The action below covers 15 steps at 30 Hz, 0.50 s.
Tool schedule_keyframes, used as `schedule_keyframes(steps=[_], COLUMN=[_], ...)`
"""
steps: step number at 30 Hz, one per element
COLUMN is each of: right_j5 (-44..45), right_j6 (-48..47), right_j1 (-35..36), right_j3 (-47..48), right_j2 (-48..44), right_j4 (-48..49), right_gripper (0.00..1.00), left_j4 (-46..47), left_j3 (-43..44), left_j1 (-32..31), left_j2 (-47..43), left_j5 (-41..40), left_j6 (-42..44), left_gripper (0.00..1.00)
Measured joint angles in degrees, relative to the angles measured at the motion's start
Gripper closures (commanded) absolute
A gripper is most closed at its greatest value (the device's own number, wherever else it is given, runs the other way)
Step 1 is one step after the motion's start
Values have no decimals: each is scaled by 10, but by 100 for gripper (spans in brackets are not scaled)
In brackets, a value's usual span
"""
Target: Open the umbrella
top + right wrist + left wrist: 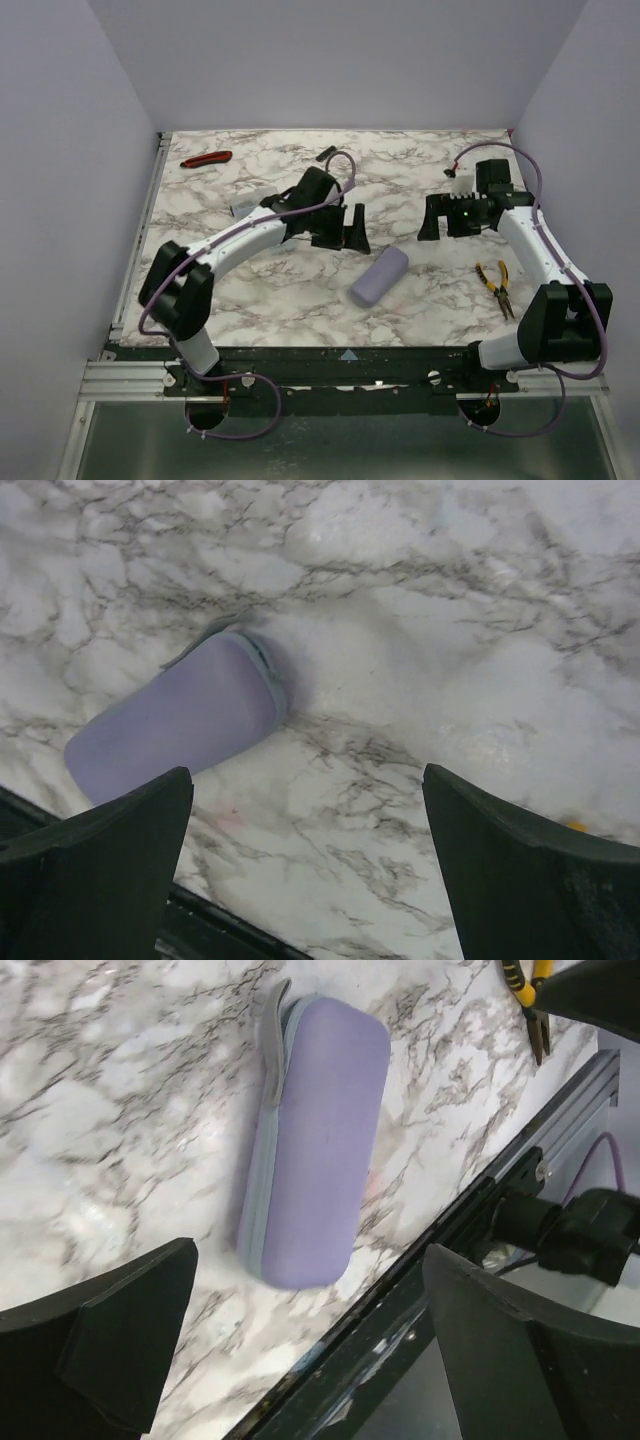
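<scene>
From above, the umbrella (380,277) lies collapsed on the marble table (260,290) as a lavender oblong, slanted, near the front edge and between the two arms. The left gripper (340,238) hangs just behind and to the left of it, its fingers apart with nothing between them. The right gripper (432,225) is off to the umbrella's right and farther back, also spread wide and holding nothing. Yellow-handled pliers (495,286) lie to the right, and a red-handled tool (205,159) sits at the far left corner.

The left wrist view looks down on the umbrella lengthwise. It lies beyond the two black fingers (110,1350), and its near end sits about level with the fingertips, roughly centred in the gap and touching neither. A grey strap runs along one side.

In the right wrist view the fingers (530,870) stand wide apart above bare marble. The umbrella lies ahead and to the left – beyond the left finger's tip, clear of the gap.
</scene>
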Motion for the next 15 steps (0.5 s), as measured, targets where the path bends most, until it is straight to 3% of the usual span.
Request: schedule_keyframes(steps=[3, 6, 9, 10, 15], right_j5=[-47, -88, -120, -130, -179], right_j6=[21, 53, 73, 82, 118], right_j1=[0, 6, 11, 12, 14], right_j3=[-33, -72, -78, -78, -80], right_j2=[-5, -9, 2, 9, 82], right_j4=[1, -2, -1, 2, 1], right_gripper=[4, 13, 24, 25, 23], left_j4=[4, 5, 12, 23, 43], left_j3=[-77, -134, -172, -189, -219], left_j1=[19, 44, 55, 54, 30], left_j2=[-103, -175, -195, -197, -151], left_j5=[-8, -10, -10, -8, -9], left_j6=[60, 144, 198, 215, 242], left_gripper=[4, 19, 48, 53, 61])
